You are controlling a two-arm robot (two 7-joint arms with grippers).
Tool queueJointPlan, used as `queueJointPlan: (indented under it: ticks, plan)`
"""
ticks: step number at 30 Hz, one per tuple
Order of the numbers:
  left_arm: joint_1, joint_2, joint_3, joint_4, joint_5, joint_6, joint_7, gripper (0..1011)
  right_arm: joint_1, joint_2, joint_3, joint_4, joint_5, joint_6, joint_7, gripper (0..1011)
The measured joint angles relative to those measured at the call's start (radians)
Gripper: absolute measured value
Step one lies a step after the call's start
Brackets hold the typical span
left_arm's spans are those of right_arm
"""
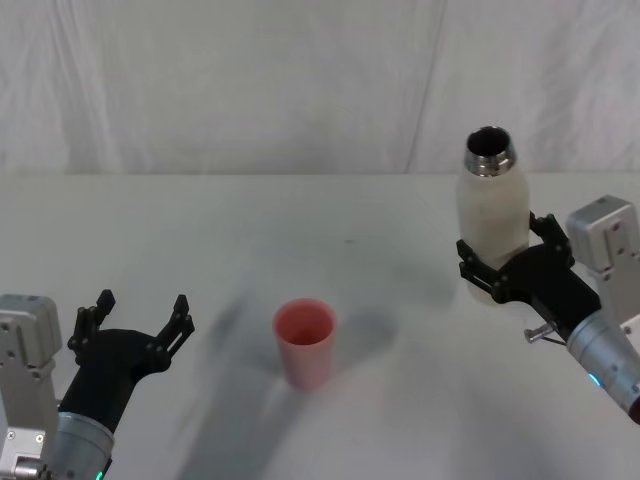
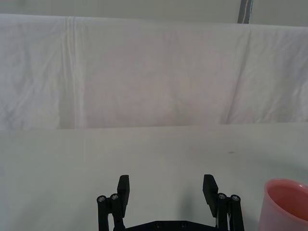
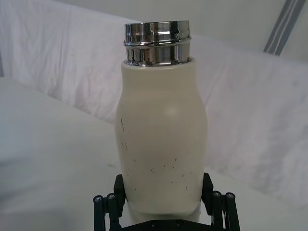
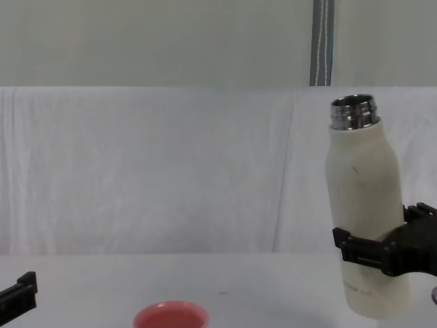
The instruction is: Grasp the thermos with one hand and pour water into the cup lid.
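- Two black grippers work over one white cloth-covered table (image 1: 330,210), with a white draped cloth backdrop (image 4: 150,171) behind it.
- At about 8 o'clock in the head view, the left gripper (image 1: 140,317), black with jaw-like fingers on a silver-grey wrist, sits low above the table, its fingers (image 2: 123,188) spread wide with nothing between them.
- Near 6 o'clock, just right of the left gripper, the small round pink-red cup lid (image 1: 304,341) stands upright on the table, mouth up, apart from both grippers.
- At about 3 o'clock, the right gripper (image 1: 505,258), the hand, clamps its fingers on the lower body of the tall cream-white cylindrical thermos (image 1: 492,215).
- The thermos is held off the table, nearly upright, well apart from the cup lid; its shiny steel threaded neck (image 3: 157,43) is uncapped and its side carries small dark scuff marks.
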Motion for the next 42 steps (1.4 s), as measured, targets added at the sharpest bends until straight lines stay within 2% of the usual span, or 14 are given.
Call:
queueJointPlan:
  ticks: [8, 21, 36, 42]
  plan:
    - [0.0, 0.0, 0.0, 0.0, 0.0, 0.0, 0.0, 1001, -0.029, 0.008, 0.02, -0.027, 0.081, 0.034, 0.018, 953]
    - [0.0, 0.0, 0.0, 0.0, 0.0, 0.0, 0.0, 1001, -0.056, 0.019, 0.03, -0.053, 0.161, 0.079, 0.016, 953]
    - [0.0, 0.0, 0.0, 0.0, 0.0, 0.0, 0.0, 1001, -0.059, 0.016, 0.021, -0.042, 0.257, 0.132, 0.014, 952]
    - [0.0, 0.0, 0.0, 0.0, 0.0, 0.0, 0.0, 1001, -0.049, 0.017, 0.01, -0.026, 0.274, 0.134, 0.011, 953]
